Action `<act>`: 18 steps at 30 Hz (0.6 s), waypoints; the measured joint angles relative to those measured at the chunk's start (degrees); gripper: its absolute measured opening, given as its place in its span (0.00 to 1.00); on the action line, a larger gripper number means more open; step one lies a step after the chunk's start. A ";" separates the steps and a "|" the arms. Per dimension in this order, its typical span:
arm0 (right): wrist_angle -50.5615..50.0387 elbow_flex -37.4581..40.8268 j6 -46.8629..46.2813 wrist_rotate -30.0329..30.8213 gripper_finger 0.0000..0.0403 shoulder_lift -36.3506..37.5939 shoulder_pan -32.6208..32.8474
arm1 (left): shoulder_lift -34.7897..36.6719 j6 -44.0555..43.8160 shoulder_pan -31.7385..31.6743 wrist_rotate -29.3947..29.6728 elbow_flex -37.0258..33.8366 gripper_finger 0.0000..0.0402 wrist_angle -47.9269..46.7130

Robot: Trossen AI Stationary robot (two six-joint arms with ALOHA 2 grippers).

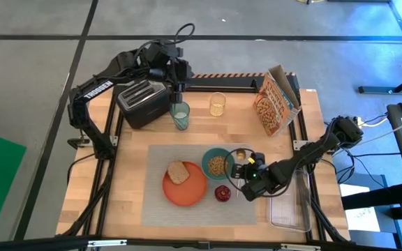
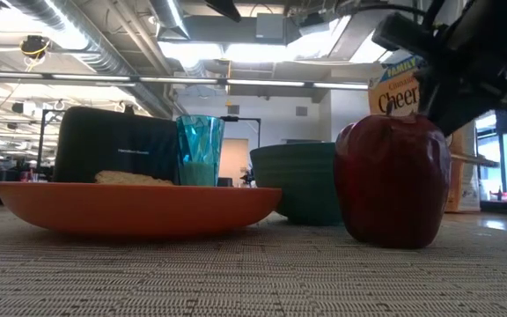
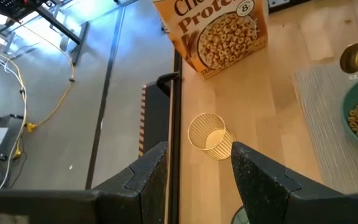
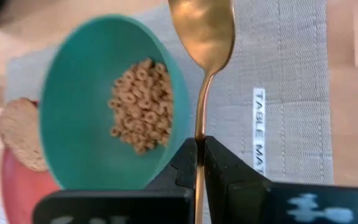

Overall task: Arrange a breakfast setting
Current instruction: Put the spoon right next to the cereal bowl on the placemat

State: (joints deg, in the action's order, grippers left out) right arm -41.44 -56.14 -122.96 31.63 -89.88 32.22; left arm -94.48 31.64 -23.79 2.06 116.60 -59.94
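The grey placemat [image 1: 187, 209] lies on the table's near middle. On it stand the orange plate [image 1: 187, 189] with the toast slice [image 1: 179, 171], the teal bowl [image 1: 217, 164] with cereal rings, and the dark-red fruit [image 1: 222, 193]. My right gripper [image 1: 248, 166] is shut on the gold spoon [image 4: 202, 37], just right of the bowl. The pale teal tumbler [image 1: 181, 116] stands on bare wood beside the toaster. My left gripper [image 1: 179, 90] is open right above the tumbler; its rim barely shows in the left wrist view [image 3: 241, 216]. My right gripper pinches the spoon's thin handle [image 4: 199, 134] between its two fingers [image 4: 219, 163]. The handle runs along the fingers. The spoon's bowl end [image 4: 202, 25] sticks out beyond the fingertips over the placemat, next to the teal bowl. I cannot tell whether the spoon touches the mat.
A black toaster [image 1: 142, 103] stands at the far left. A small yellowish glass [image 1: 217, 104] stands right of the tumbler. A cereal box [image 1: 274, 104] stands at the far right. A clear container [image 1: 289, 203] lies at the table's near right edge.
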 joint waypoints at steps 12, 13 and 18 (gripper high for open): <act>3.10 0.00 1.88 -6.39 0.00 -3.12 -0.89 | 0.00 0.46 0.00 -0.07 0.00 0.42 0.11; 2.95 0.02 1.94 -7.22 0.00 -3.20 -0.89 | 0.00 0.46 0.00 -0.07 0.00 0.42 0.11; 3.45 0.02 3.26 -9.98 0.00 -4.91 -0.87 | 0.00 0.46 0.00 -0.09 0.00 0.42 0.04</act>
State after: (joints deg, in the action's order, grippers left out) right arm -37.99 -56.12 -119.69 21.64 -94.79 31.35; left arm -94.48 32.10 -23.79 1.98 116.60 -59.90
